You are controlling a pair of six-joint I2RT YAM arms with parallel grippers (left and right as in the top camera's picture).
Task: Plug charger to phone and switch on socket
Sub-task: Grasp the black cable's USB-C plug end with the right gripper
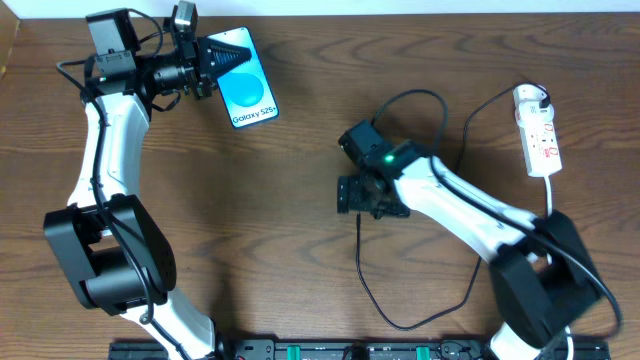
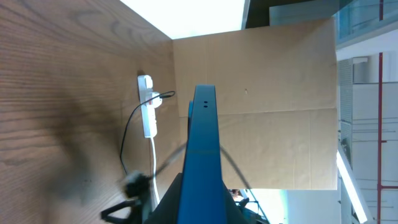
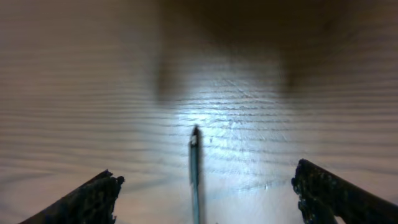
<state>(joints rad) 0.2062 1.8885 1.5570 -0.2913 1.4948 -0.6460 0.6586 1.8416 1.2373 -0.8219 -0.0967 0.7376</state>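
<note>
Overhead, the phone [image 1: 246,92] is seen near the table's far edge, grasped by the left pincer [image 1: 228,57], and the socket [image 1: 540,132] lies by the right edge. Only the right wrist view shows the charger [image 3: 194,158] tip between the wide-spread fingers of the released right pincer [image 3: 205,176], untouched.

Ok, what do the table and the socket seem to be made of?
Table: wood or wood-look laminate, matt brown; fine grain lines show. Socket: probably white plastic, smooth and slightly glossy; moulded body with red-marked switches.
</note>
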